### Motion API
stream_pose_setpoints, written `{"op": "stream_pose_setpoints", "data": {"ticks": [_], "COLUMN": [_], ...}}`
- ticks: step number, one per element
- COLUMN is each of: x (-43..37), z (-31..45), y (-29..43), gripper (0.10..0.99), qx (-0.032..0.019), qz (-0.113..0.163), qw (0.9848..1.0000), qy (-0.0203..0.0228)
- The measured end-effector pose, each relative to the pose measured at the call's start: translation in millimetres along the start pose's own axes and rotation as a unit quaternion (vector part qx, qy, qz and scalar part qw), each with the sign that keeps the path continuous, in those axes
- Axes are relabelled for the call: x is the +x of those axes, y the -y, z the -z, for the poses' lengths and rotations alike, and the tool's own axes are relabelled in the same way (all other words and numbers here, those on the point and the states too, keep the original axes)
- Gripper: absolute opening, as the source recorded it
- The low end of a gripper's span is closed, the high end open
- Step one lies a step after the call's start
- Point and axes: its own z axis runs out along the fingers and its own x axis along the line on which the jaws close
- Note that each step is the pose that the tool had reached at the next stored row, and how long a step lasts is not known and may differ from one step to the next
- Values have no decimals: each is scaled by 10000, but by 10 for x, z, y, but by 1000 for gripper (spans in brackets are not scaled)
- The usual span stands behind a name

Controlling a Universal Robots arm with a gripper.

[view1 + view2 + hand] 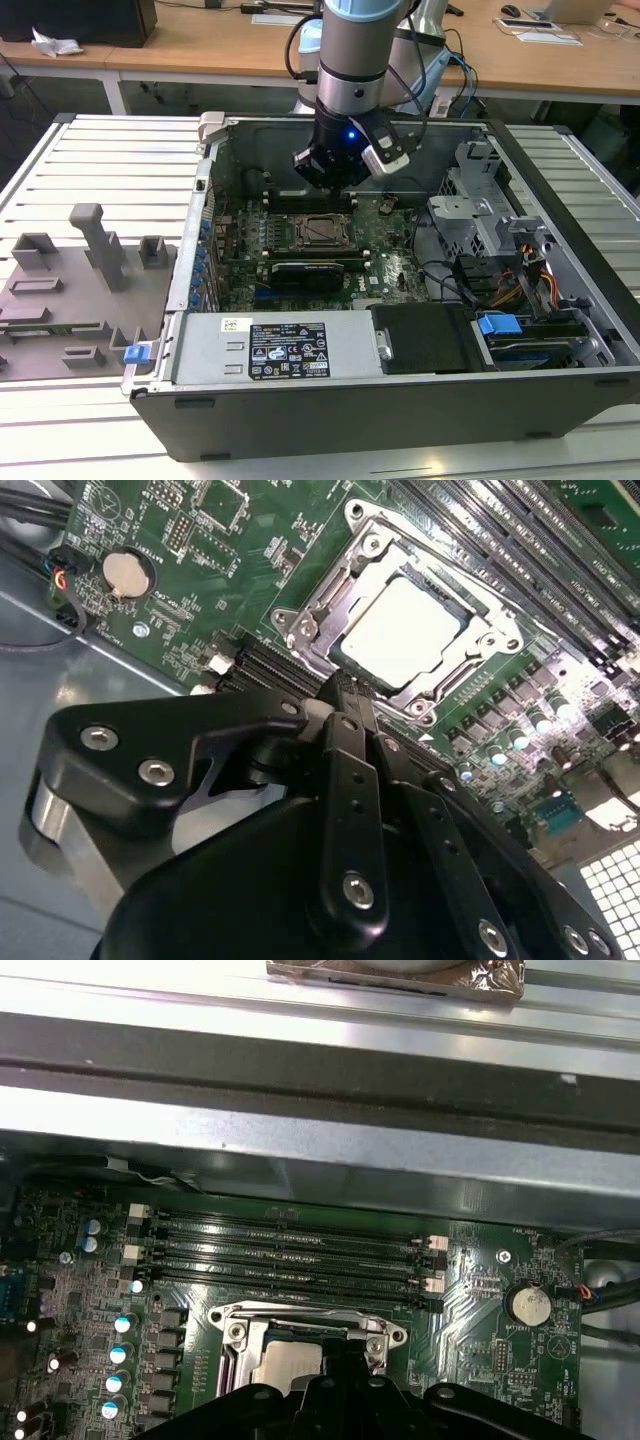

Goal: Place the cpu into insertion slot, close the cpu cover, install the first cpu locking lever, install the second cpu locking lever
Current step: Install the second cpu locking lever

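The cpu (400, 630) lies flat in the insertion slot (322, 231) on the green motherboard, its pale silver top showing. The cpu cover (345, 598), a silver frame, lies down around it. My gripper (345, 687) hangs just above the socket's edge, on the side by the back memory slots, fingers pressed together with nothing between them. In the exterior view the gripper (327, 183) sits low inside the open computer case, just behind the socket. In the first wrist view the cpu (288, 1365) shows right at the tips of the gripper (345, 1362).
Long black memory slots (290, 1245) run beside the socket. A coin battery (125, 572) sits on the board. A black expansion card (305, 272), the power supply (270, 350), a drive cage (480, 210) and the case walls (205, 215) hem in the board. Grey fixtures (90, 260) stand outside.
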Motion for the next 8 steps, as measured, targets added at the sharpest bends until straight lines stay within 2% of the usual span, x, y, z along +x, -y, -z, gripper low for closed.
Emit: {"op": "stream_pose_setpoints", "data": {"ticks": [8], "x": [4], "z": [4], "y": [38], "gripper": [106], "qx": [0], "qz": [0], "qw": [10000], "qy": [0]}}
